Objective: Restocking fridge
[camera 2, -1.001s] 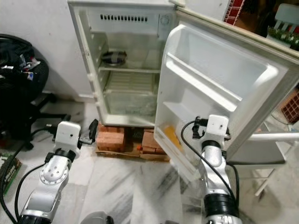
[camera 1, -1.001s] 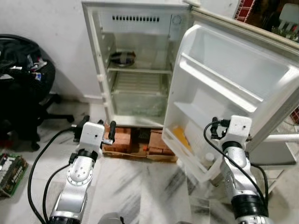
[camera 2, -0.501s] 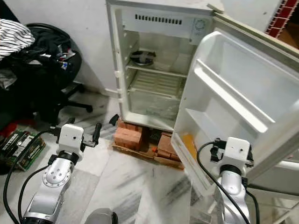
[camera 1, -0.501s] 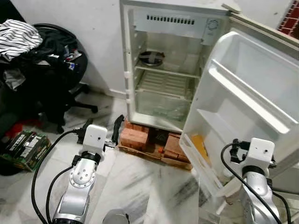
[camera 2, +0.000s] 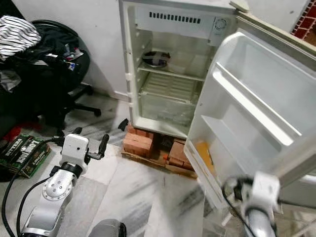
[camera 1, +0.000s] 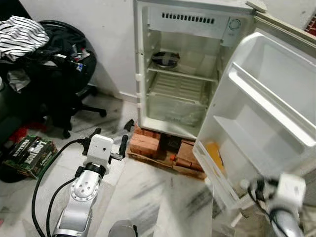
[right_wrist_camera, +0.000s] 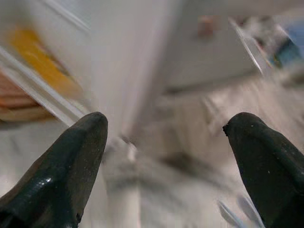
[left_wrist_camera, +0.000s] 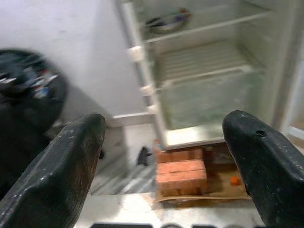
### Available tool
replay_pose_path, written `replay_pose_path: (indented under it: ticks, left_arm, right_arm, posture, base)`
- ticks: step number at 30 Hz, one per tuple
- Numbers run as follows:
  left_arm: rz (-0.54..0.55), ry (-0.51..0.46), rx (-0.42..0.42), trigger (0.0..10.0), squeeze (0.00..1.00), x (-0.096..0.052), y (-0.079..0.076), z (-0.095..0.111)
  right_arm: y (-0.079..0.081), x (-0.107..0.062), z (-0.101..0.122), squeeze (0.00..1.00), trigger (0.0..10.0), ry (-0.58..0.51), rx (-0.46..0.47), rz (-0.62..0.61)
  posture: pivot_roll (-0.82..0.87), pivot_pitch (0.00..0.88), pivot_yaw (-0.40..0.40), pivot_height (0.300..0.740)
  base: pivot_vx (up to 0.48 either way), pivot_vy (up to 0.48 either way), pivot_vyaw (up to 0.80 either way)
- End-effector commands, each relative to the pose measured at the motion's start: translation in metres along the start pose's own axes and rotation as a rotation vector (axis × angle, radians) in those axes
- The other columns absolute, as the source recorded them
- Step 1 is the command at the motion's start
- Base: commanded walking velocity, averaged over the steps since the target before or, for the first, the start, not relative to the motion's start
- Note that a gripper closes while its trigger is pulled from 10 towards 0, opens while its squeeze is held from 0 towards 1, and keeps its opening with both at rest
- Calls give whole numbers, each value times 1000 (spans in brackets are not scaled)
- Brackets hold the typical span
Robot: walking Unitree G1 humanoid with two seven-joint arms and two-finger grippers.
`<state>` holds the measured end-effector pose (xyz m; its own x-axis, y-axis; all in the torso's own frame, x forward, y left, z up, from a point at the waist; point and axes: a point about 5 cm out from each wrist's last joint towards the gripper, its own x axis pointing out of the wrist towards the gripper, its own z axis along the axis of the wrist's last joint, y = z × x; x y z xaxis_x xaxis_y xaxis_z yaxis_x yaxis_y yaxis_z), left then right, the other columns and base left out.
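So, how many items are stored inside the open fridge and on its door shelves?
2. A dark round dish sits on the upper shelf inside the fridge. A yellow packet stands in the lowest shelf of the open door. Something small may be hidden beside the packet.

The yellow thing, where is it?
The yellow thing sits in the bottom shelf of the open fridge door, on the robot's right, just right of the bricks.

A black office chair (camera 1: 59, 74) piled with clothes, a striped cloth (camera 1: 22, 37) on top, stands far left by the white wall (camera 1: 98, 29). Boxes (camera 1: 27, 153) lie on the marble floor (camera 1: 158, 197) at left. Red bricks (camera 1: 148, 143) sit on a wooden pallet (camera 1: 163, 165).
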<state>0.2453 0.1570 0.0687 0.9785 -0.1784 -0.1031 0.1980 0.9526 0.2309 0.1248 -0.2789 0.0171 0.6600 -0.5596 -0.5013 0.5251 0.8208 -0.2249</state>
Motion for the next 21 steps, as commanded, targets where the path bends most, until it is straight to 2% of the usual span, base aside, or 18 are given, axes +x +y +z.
replay_pose_path:
  ticks: [1,3,7,11,12,14,16,17,19,20,21]
  left_arm:
    - [-31,-6,1,10000,0,2,-3,2]
    - [-42,-11,2,10000,0,4,-5,3]
    - [-63,-17,9,10000,0,13,-8,8]
    - [-73,11,13,10000,0,15,-6,5]
    - [-73,11,13,10000,0,15,-6,5]
    - [-70,23,18,10000,0,13,-5,3]
    - [-63,48,18,10000,0,8,-4,-1]
    - [-55,57,17,10000,0,4,-3,-4]
    - [-48,60,17,10000,0,3,-4,-4]
    - [-44,65,12,10000,0,2,-5,-4]
    - [-44,65,12,10000,0,2,-5,-4]
  right_arm:
    - [-6,-3,8,0,10000,-50,16,-42]
    - [-10,-3,4,0,10000,-45,19,-63]
    - [-7,24,33,0,10000,-182,75,-74]
    - [16,51,95,0,10000,-363,115,-22]
    - [16,51,95,0,10000,-363,115,-22]
    - [26,55,112,0,10000,-394,127,15]
    - [39,60,136,0,10000,-452,148,69]
    - [49,61,156,0,10000,-494,169,118]
    - [59,62,169,0,10000,-522,185,175]
    - [71,62,183,0,10000,-551,204,263]
    - [71,62,183,0,10000,-551,204,263]
  posture:
    - [1,36,37,740]
    - [-2,33,45,740]
    - [0,20,63,740]
    - [31,10,54,740]
    - [31,10,54,740]
    - [48,7,46,740]
    - [71,4,34,740]
    - [82,3,27,740]
    - [92,2,22,740]
    - [101,0,18,740]
    - [101,0,18,740]
  base:
    - [0,0,0]
    - [0,0,0]
    - [0,0,0]
    - [0,0,0]
    - [0,0,0]
    - [0,0,0]
    - [0,0,0]
    - [0,0,0]
    - [0,0,0]
    - [0,0,0]
    - [0,0,0]
